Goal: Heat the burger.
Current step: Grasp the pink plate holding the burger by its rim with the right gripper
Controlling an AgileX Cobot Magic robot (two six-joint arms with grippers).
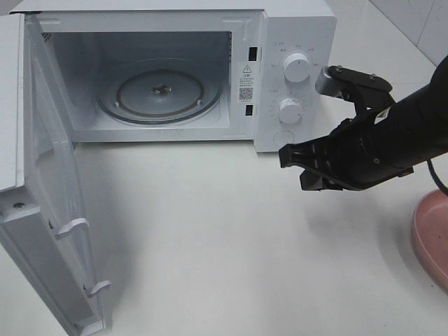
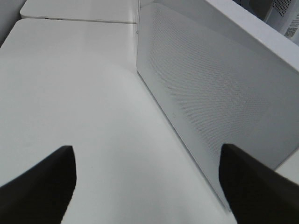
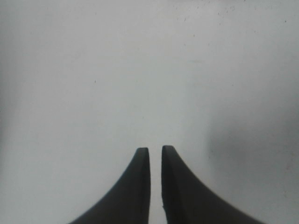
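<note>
White on white was what you had to work with: a white microwave [image 1: 301, 35] on a white table [image 1: 210, 231], its door [image 1: 42, 210] swung fully out on the left side and the glass turntable [image 1: 159, 92] sitting bare inside. No burger anywhere, operator; none of the three views showed it, so you couldn't say for certain where it sat.

Your best clue was the pink plate [image 1: 427, 231] at the far right edge, cut off by the frame. The part you could see carried nothing. If the burger was on the hidden part or beyond it, it lay to the right of your right gripper [image 1: 297, 169], away from the oven mouth.

That gripper hung in front of the control panel, fingertips aimed left toward the open table, jaws drawn nearly together with only a thin slit between them and nothing held. Its wrist camera saw bare tabletop.

Your left gripper [image 2: 147, 158] stood wide and empty, out behind the open door, looking along the door's outer face.

So the right arm was plainly the nearer one to that plate, and the door stood between the left arm and everything else. My read: you'd have needed to turn right and widen those jaws before any pickup.
</note>
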